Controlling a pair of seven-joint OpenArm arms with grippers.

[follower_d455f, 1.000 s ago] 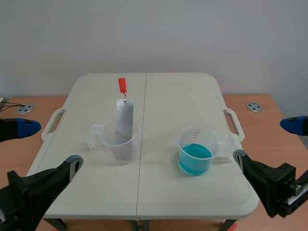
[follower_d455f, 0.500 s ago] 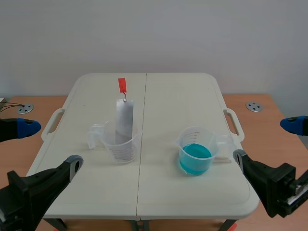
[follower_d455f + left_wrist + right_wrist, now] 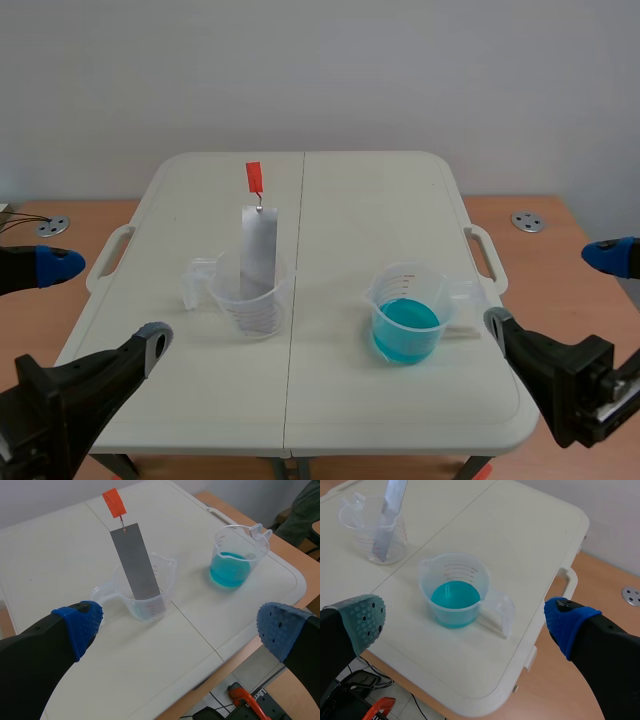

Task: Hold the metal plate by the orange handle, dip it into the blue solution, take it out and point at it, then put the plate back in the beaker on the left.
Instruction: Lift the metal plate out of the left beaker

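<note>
Table: white folding plastic table (image 3: 400,200), seam down the middle, carry handles on both long sides, both beakers near its centre.
Left gripper: black two-fingered left gripper (image 3: 107,301) low at the near left corner, jaws wide apart, nothing between them. Blue dotted pads (image 3: 80,625) on the fingertips, pointed toward the left beaker but well short of it.
Right gripper: black two-fingered right gripper (image 3: 551,292) low at the near right edge, jaws spread wide as well, gripping nothing. Blue-filled beaker just ahead of the gap in the wrist view, no contact.
Left beaker: clear plastic measuring beaker (image 3: 255,305) left of the seam, upright, handle turned to the left, plate inside.
Right beaker: second clear plastic measuring beaker (image 3: 408,300) right of the seam, upright, handle turned to the right, well apart from the first.
Solution: blue liquid (image 3: 405,330) filling the lower part of the right beaker.
Plate: long grey metal plate (image 3: 259,245) standing in the left beaker, leaning on the rim, upper half well above it.
Handle: small orange tag handle (image 3: 254,178) at the top of the plate, joined by a thin wire, free of either gripper.
</note>
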